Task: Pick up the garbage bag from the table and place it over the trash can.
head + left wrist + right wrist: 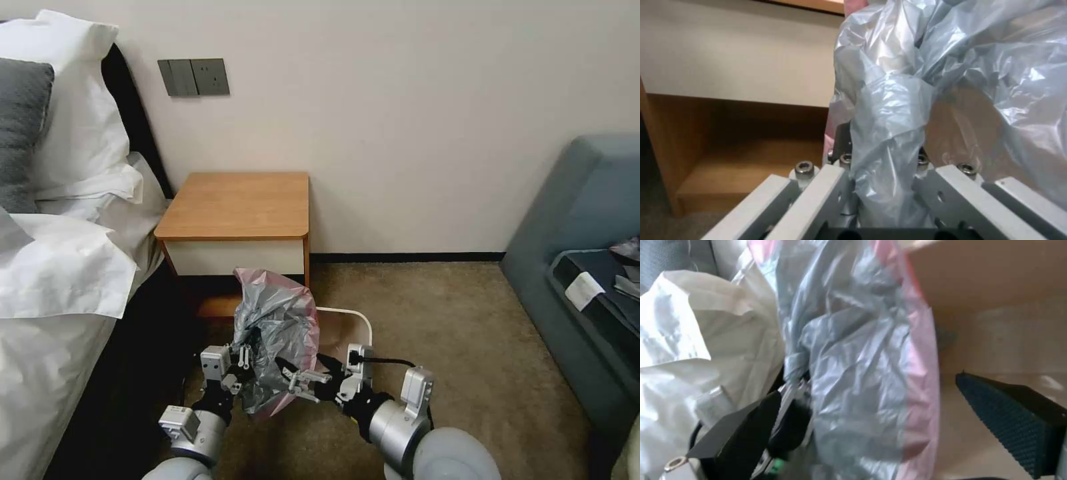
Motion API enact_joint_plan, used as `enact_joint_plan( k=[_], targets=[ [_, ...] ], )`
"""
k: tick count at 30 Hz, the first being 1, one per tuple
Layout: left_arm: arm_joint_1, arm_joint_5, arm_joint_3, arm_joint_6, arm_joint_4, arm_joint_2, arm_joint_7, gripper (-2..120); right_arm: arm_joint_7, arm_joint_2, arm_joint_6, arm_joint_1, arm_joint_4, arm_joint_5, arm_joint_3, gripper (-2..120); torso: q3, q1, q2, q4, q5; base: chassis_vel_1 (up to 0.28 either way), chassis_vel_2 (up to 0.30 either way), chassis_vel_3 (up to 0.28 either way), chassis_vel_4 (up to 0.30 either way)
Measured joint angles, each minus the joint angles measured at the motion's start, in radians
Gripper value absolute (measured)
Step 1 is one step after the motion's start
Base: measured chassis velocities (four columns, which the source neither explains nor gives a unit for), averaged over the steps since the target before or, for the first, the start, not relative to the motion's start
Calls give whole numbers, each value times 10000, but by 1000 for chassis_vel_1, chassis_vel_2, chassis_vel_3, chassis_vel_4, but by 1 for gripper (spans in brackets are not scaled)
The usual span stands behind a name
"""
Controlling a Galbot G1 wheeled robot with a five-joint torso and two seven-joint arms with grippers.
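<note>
The garbage bag [277, 333] hangs bunched between both grippers, low in front of the table [237, 207] and above the near left portion of the trash can [347, 327], whose cream rim shows just beside and behind it. The left gripper [241, 363] is clamped on a twisted rope of grey film; in the left wrist view, the plastic [889, 133] runs straight down between the closed jaws. The right gripper [303, 381] stands spread, one textured pad [1013, 420] on the bin side of the pink hem [920, 380], the other finger on the far side of the film, neither visibly pressing it. The bag is judged very light, limp and crinkly, with no stiffness of its own; it will sag, cling and fold rather than hold a shape. The film is probably slippery and thin enough to tear on sharp finger edges. The pink hem is the best hold, since it marks the mouth that must open around the rolled rim. Grips should sit well apart along that hem.
</note>
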Motion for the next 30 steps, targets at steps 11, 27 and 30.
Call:
enact_joint_plan(
  k=[11,27,30],
  targets=[
    [251,67,47,-124,-125,-7,117,4,-300,-26,219,1079,-677,568,-105,100,0,0,0,1,0,0,0,0,0],
    [319,13,-55,-267,-183,-63,181,4,-1590,-35,623,1423,-1447,818,-461,90,0,0,0,0,0,0,0,0,0],
    [312,-9,-44,-267,-185,-76,169,4,-1741,-39,725,1389,-1488,713,-485,80,0,0,0,0,0,0,0,0,0]
  ],
)
